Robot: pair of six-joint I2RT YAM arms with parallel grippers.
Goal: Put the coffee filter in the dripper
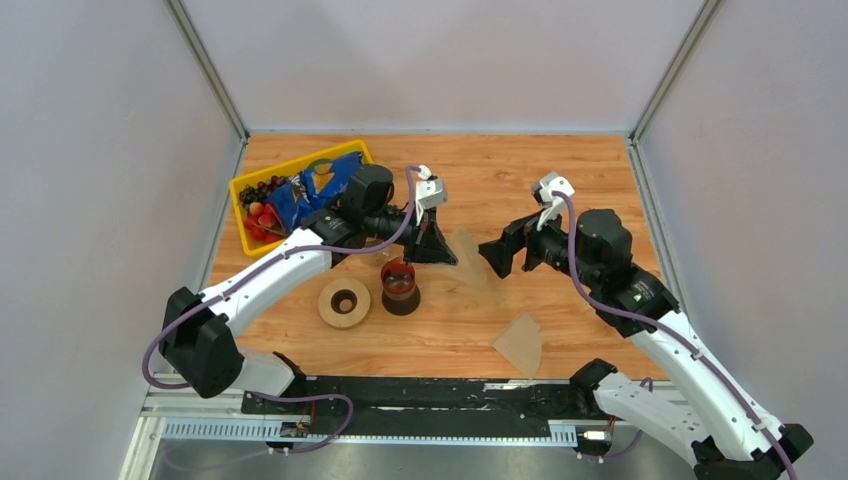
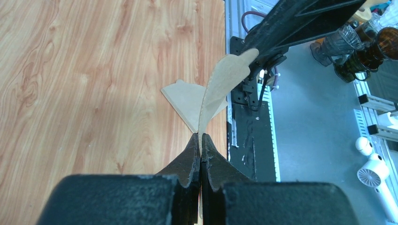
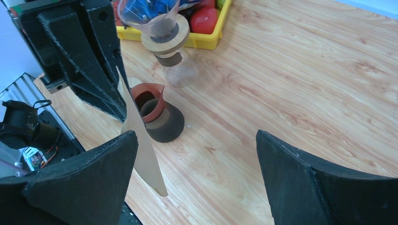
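My left gripper [image 1: 436,247] is shut on the coffee filter [image 1: 468,256], a thin tan paper fan held on edge above the table. In the left wrist view the filter [image 2: 220,86] sticks up from the closed jaws [image 2: 201,138]. My right gripper [image 1: 497,254] is open and empty, facing the filter from the right; its near finger stands close beside the filter [image 3: 141,150]. The dripper [image 3: 161,26], a clear cone with a wooden collar, stands on a clear glass piece behind the left gripper [image 3: 89,61]. The left arm hides it in the top view.
A second tan filter [image 1: 520,343] lies flat near the front edge; it also shows in the left wrist view [image 2: 185,101]. A dark red-brown piece with a black base [image 1: 400,288] and a tan ring disc [image 1: 343,302] stand front left. A yellow bin [image 1: 262,178] with fruit is at the back left.
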